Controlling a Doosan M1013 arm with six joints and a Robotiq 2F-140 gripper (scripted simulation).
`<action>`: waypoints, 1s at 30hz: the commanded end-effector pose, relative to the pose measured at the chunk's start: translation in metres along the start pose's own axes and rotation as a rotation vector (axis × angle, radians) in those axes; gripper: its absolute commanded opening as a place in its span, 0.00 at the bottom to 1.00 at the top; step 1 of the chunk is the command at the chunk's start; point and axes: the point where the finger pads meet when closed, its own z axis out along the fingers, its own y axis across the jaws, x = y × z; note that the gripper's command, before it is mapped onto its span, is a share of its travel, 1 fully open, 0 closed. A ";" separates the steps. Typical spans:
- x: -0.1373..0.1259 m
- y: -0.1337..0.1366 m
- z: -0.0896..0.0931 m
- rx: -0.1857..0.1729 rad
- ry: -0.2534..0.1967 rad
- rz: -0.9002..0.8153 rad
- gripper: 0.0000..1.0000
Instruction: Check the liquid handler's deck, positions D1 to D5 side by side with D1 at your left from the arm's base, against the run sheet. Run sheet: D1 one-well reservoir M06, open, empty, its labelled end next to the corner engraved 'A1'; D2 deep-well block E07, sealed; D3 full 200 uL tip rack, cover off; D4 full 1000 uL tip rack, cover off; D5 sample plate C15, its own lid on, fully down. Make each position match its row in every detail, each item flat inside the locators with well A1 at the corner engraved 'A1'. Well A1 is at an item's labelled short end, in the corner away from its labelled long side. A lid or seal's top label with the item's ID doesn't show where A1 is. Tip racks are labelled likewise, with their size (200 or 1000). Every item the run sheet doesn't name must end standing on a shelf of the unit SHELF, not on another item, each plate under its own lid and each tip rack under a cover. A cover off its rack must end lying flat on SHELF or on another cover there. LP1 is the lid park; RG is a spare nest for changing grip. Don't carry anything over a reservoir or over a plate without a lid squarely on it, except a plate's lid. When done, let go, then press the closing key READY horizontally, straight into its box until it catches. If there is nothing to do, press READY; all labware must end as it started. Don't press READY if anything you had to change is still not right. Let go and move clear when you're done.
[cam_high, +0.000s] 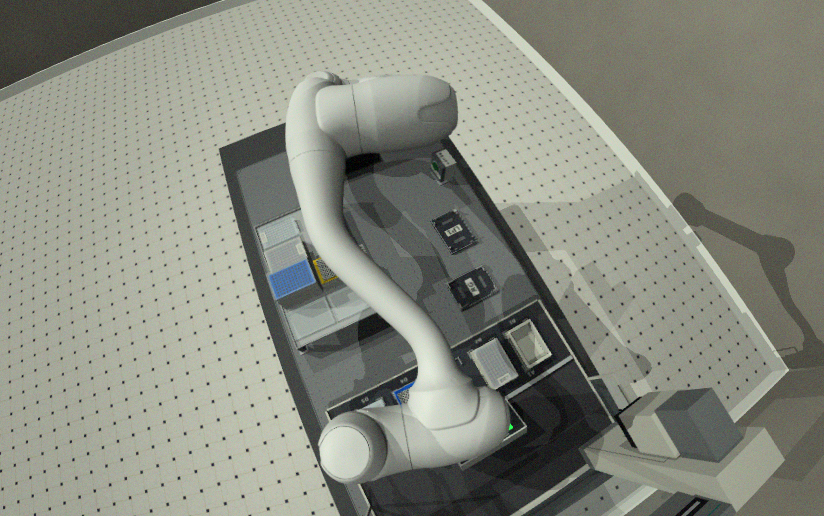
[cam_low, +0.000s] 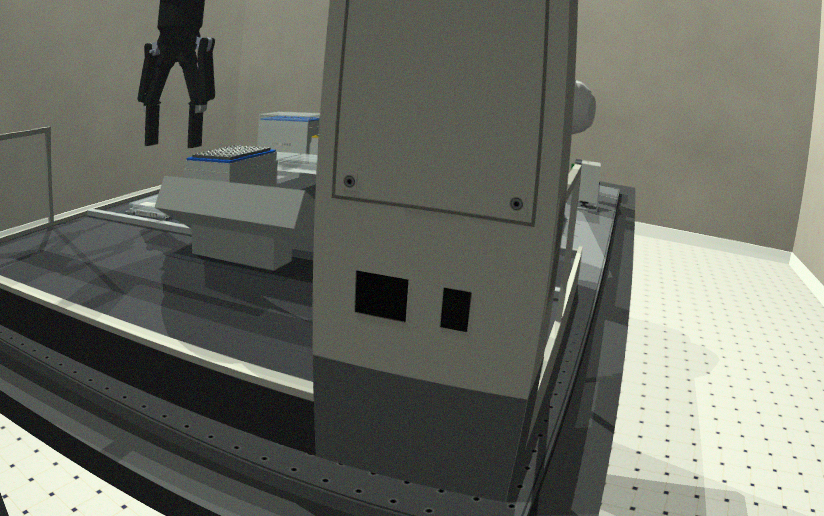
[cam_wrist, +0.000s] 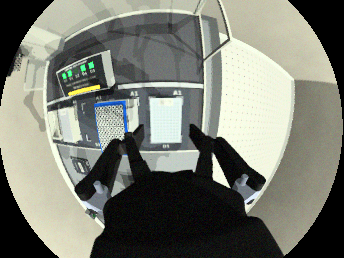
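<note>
My gripper (cam_low: 173, 130) hangs open and empty, high above the left end of the deck. In the wrist view the fingers frame a white plate (cam_wrist: 166, 119) at the deck's end position. A blue-rimmed tip rack (cam_wrist: 111, 120) without a cover stands beside it and also shows in the exterior view (cam_low: 231, 153). In the top view an open reservoir (cam_high: 527, 344) and a white block (cam_high: 491, 362) sit at the other end of the deck. The arm hides the middle position, most of the blue rack (cam_high: 402, 392) and the plate.
The shelf unit holds two white items (cam_high: 282, 243), a blue-topped rack (cam_high: 291, 279) and a yellow item (cam_high: 324, 270). Two black nests (cam_high: 454, 232) (cam_high: 472, 287) lie mid-table. The key box (cam_high: 442, 165) stands near the arm's base. A green-lit panel (cam_wrist: 83, 73) lies beyond the deck.
</note>
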 end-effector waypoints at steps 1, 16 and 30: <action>0.000 0.000 -0.006 0.000 0.002 0.000 0.66; 0.000 0.000 -0.027 0.000 0.002 0.000 0.66; 0.000 0.000 -0.047 0.000 0.002 0.000 0.66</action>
